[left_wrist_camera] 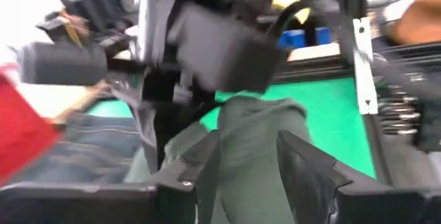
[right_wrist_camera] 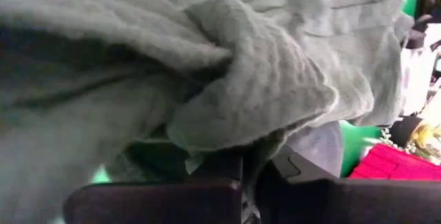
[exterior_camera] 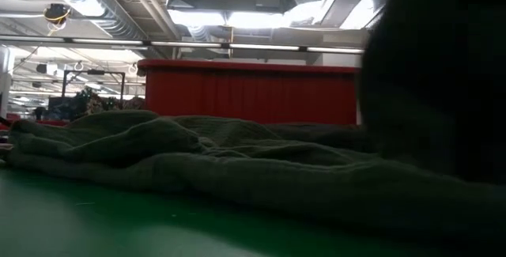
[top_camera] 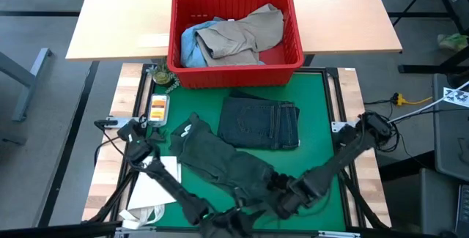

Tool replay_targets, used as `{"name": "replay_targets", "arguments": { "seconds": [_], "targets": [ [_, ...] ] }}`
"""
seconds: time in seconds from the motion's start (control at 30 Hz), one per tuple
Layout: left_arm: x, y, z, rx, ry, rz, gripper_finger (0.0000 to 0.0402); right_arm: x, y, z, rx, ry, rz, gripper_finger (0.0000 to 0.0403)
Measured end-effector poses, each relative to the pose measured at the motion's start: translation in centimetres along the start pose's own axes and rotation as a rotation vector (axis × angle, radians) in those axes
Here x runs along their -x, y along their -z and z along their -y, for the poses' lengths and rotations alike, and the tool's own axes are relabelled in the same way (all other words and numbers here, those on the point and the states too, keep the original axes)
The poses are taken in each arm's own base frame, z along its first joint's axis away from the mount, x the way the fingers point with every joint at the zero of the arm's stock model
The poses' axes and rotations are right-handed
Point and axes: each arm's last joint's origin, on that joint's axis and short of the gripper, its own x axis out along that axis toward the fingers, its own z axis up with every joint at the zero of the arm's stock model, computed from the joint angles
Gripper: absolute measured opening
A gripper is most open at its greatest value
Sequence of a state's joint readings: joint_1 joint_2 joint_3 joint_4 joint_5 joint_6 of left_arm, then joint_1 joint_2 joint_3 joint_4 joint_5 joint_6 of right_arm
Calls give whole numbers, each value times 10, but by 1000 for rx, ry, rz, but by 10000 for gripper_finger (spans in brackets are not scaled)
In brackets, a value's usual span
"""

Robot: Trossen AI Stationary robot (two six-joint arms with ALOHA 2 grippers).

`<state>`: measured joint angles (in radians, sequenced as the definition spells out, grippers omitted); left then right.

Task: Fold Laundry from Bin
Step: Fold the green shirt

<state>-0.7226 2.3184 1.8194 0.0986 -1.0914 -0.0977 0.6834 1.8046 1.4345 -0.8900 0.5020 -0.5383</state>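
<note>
The green shirt (top_camera: 220, 161) lies crumpled on the mat's (top_camera: 322, 106) near half. The right gripper (top_camera: 282, 194) pinches its near edge; the left gripper (top_camera: 245, 207), just beside, straddles the cloth with fingers parted. Folded trousers (top_camera: 261, 123) lie beyond; the far bin (top_camera: 234, 77) holds more laundry.

A green mat (top_camera: 322, 132) covers the near table, carrying a dark green shirt (top_camera: 220, 157) spread at near left, folded dark trousers (top_camera: 261, 123) just beyond it, and the red bin (top_camera: 234, 69) at the far edge, against a tan table (top_camera: 117, 18).
</note>
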Motion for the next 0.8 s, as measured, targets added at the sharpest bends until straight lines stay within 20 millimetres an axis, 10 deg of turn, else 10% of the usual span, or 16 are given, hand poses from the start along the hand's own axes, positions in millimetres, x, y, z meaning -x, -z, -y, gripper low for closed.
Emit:
{"name": "replay_targets", "arguments": {
  "seconds": [0.4,0.8],
  "targets": [
    [98,-39,-2,19,-126,75,71,-35,44,107,-319,123,158,14],
    [119,-35,3,-10,-151,92,37,-57,111,187,-539,321,374,16]
  ]
}}
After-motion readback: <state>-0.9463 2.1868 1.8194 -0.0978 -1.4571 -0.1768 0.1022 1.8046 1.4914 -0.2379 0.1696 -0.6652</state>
